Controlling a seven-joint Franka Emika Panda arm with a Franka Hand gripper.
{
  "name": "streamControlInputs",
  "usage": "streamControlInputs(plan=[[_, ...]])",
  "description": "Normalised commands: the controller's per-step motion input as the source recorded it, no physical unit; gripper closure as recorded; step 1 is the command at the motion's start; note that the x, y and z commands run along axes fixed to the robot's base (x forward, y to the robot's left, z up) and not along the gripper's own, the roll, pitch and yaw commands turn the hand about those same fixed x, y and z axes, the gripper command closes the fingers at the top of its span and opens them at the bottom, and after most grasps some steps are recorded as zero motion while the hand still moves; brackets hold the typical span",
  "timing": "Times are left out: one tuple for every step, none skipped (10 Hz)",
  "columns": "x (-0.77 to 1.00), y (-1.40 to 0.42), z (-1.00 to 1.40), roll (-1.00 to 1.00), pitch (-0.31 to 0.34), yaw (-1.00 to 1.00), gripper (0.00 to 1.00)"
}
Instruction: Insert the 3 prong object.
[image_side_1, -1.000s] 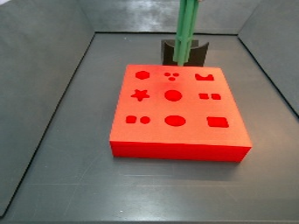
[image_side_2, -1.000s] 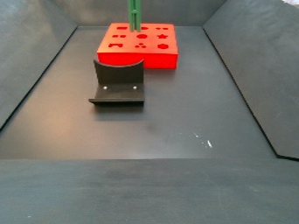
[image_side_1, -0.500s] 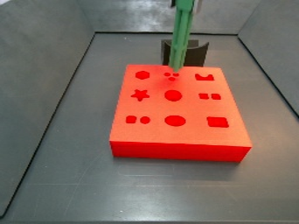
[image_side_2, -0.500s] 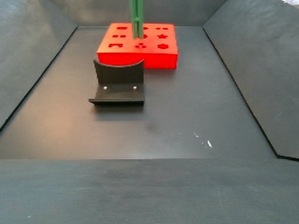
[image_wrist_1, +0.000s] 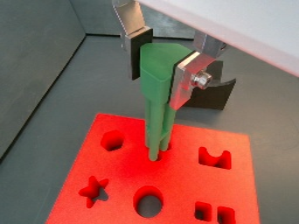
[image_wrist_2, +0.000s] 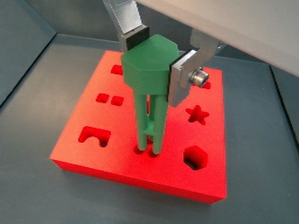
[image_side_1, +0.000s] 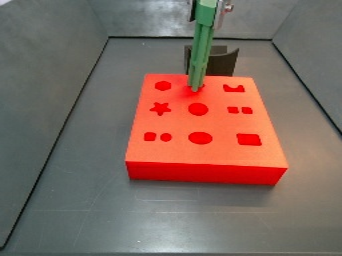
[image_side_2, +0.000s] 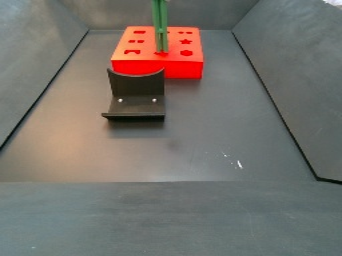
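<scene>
The 3 prong object, a long bright green ridged peg (image_wrist_1: 156, 109), hangs upright in my gripper (image_wrist_1: 162, 66), which is shut on its thick upper end. It shows in both wrist views (image_wrist_2: 149, 101) and both side views (image_side_1: 198, 50) (image_side_2: 160, 25). Its lower tip meets the top of the red board (image_side_1: 174, 155) at the small three-dot hole in the row nearest the fixture. Whether the prongs have entered the hole I cannot tell. The board also shows in the wrist views (image_wrist_1: 181, 179) (image_wrist_2: 117, 122). My gripper (image_side_1: 207, 8) is at the upper edge of a side view.
The dark fixture (image_side_2: 134, 95) stands on the floor a little apart from the red board (image_side_2: 187, 68), and shows behind it in a side view (image_side_1: 222, 57). The board has several other shaped holes. Grey walls enclose the dark floor.
The gripper has carried the peg down toward the board; its tip, earlier above the board's far edge, now rests at the three-dot hole.
</scene>
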Motion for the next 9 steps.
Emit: streamControlInputs(plan=[[0.17, 0.05, -0.21, -0.03, -0.039, 0.33, 1.0], [0.29, 0.04, -0.23, 0.0, -0.026, 0.37, 1.0], [0.15, 0.03, -0.23, 0.0, -0.029, 0.31, 1.0], [-0.04, 0.0, -0.23, 0.0, -0.019, 0.08, 1.0], [-0.13, 0.0, -0.14, 0.01, 0.0, 0.0, 1.0], [-0.23, 0.04, -0.09, 0.03, 0.014, -0.16, 1.0], [-0.44, 0.0, -0.14, 0.0, 0.0, -0.21, 1.0], [-0.17, 0.0, -0.08, 0.0, -0.013, -0.06, 1.0], [-0.15, 0.0, -0.15, 0.0, -0.043, -0.03, 1.0]])
